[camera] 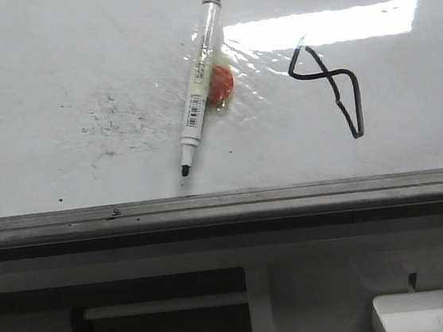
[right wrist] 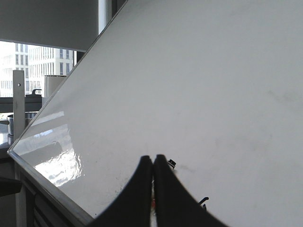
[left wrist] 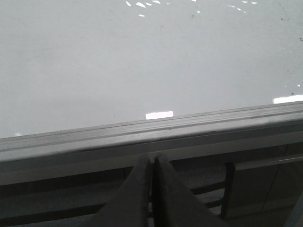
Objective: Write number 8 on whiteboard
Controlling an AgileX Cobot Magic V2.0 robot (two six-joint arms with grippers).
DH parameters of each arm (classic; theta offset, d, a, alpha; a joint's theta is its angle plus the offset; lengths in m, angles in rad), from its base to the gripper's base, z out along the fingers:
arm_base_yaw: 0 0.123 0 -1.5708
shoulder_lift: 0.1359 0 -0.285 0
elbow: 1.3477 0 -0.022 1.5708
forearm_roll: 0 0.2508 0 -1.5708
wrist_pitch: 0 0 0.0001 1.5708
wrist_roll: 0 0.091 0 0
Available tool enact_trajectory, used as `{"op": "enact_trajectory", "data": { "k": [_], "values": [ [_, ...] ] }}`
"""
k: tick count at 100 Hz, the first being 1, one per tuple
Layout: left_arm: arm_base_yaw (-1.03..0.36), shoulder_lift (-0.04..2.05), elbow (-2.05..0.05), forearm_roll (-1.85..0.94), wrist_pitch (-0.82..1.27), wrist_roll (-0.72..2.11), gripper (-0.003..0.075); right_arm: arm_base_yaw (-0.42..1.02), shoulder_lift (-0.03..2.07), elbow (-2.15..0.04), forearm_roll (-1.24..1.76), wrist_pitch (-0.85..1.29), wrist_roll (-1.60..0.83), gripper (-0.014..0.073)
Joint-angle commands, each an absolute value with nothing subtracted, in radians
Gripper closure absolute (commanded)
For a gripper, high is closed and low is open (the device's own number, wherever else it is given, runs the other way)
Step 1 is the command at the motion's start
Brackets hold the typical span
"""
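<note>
The whiteboard (camera: 49,57) fills the upper part of the front view, glossy white with a glare patch. The number 8 (camera: 325,74) is a thin, crooked black figure with an open end, right of centre. A clear marker pen (camera: 197,89) lies uncapped on the board beside a red blob (camera: 222,83), its tip toward the near edge. Neither gripper shows in the front view. My left gripper (left wrist: 152,158) is shut and empty, below the board's grey edge strip (left wrist: 142,135). My right gripper (right wrist: 153,158) is shut above the board (right wrist: 213,71), with the pen's end (right wrist: 171,163) showing behind the fingers.
Faint grey speckled smudges (camera: 112,118) mark the board left of the pen. The grey metal edge strip (camera: 210,203) runs along the near side. A white box-like object with a bolt (camera: 430,310) sits below at the right. Windows and a pot (right wrist: 19,118) lie beyond the board's corner.
</note>
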State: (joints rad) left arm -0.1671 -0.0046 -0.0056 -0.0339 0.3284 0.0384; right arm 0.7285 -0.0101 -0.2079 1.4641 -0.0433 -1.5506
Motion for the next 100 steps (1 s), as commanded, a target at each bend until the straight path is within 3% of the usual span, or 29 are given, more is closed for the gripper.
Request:
{"op": "enact_trajectory", "data": {
  "k": [1,23,49,69,84,100],
  "values": [
    [-0.165,-0.031,0.032,-0.035,0.285,0.027,0.0741,0.727,-0.028,-0.231,1.464,-0.055,-1.561,0.0658],
    [-0.165,-0.031,0.032,-0.035,0.285,0.027,0.0741,0.659,-0.024,-0.164,1.464,-0.187,-1.561,0.0658],
    [-0.165,-0.031,0.032,-0.035,0.285,0.027,0.0741,0.464,-0.023,-0.069,1.346,-0.066,-1.547,0.0658],
    [-0.165,-0.031,0.032,-0.035,0.283,0.027,0.0741,0.268,-0.023,-0.028,0.737,-0.009,-0.929,0.0658],
    [-0.165,-0.031,0.032,-0.035,0.283,0.027,0.0741,0.11,-0.023,0.0,0.288,0.161,-0.434,0.0658],
    [-0.165,-0.031,0.032,-0.035,0.283,0.027,0.0741,-0.001,-0.023,0.024,0.083,0.229,-0.249,0.0658]
  ]
}}
